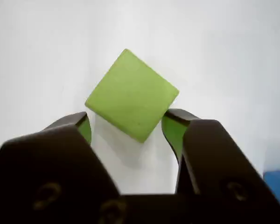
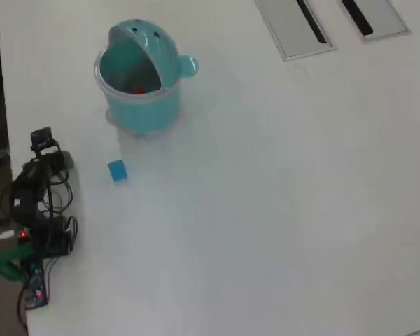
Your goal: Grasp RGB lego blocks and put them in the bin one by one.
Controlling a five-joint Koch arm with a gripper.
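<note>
the green block (image 1: 132, 95) sits on the white table (image 1: 224, 56) just ahead of the pincer (image 1: 126, 128), turned like a diamond so one corner points down into the gap between the two tips. it looks square, with no long axis to speak of. the jaws stand part open, holding nothing, one tip off each lower edge of the block. by my reckoning a small push forward would bring it between them. in the overhead view a blue block (image 2: 116, 170) lies just below the teal bin (image 2: 136, 105).
</note>
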